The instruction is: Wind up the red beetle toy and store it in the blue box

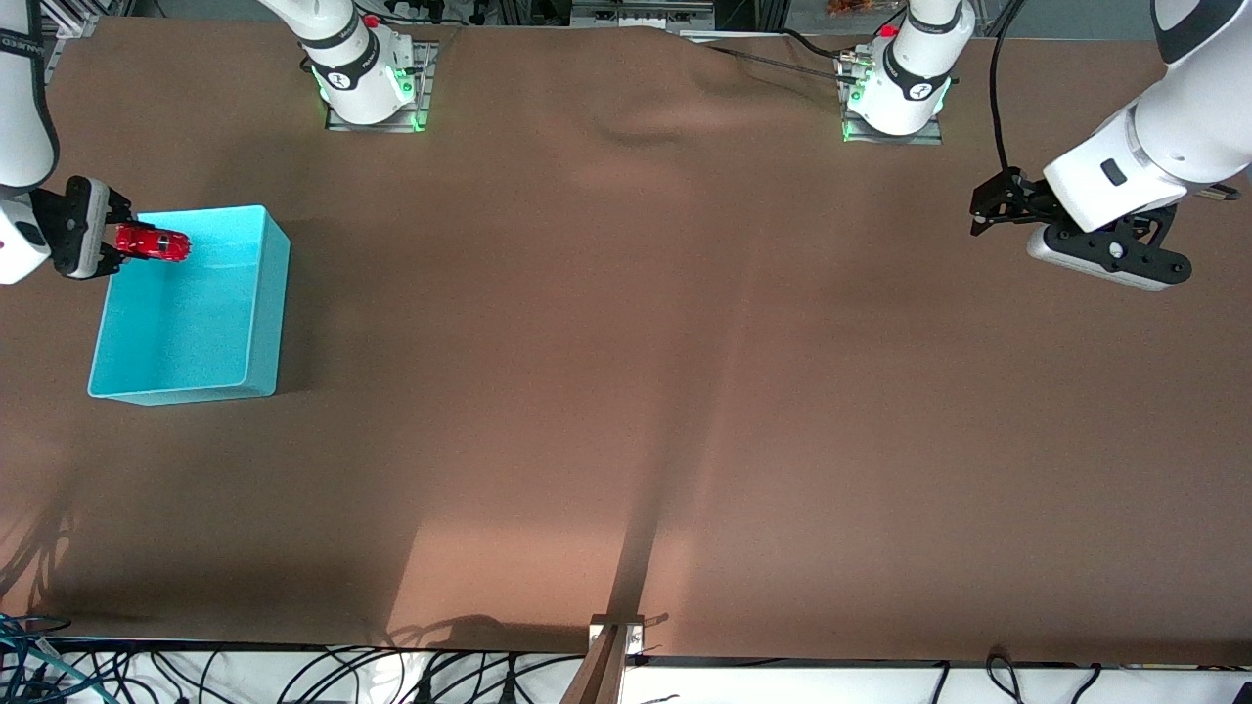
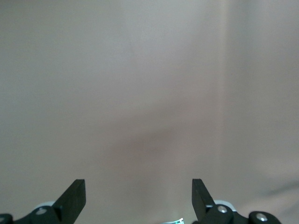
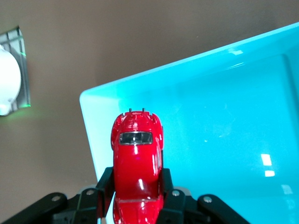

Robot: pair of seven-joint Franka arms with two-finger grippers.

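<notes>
From the front, the right claw (image 1: 110,244) is gripping the red car (image 1: 154,243) over the back left corner of the blue box (image 1: 256,293), probably so it can drop inside. The left claw (image 1: 988,207) is waiting open over the brown surface (image 1: 626,391).

The left wrist view is showing only bare surface between its spread fingers (image 2: 74,198).

In the right wrist view the car (image 3: 136,163) is sitting squeezed between the fingers (image 3: 170,191), over the inside of the box.
</notes>
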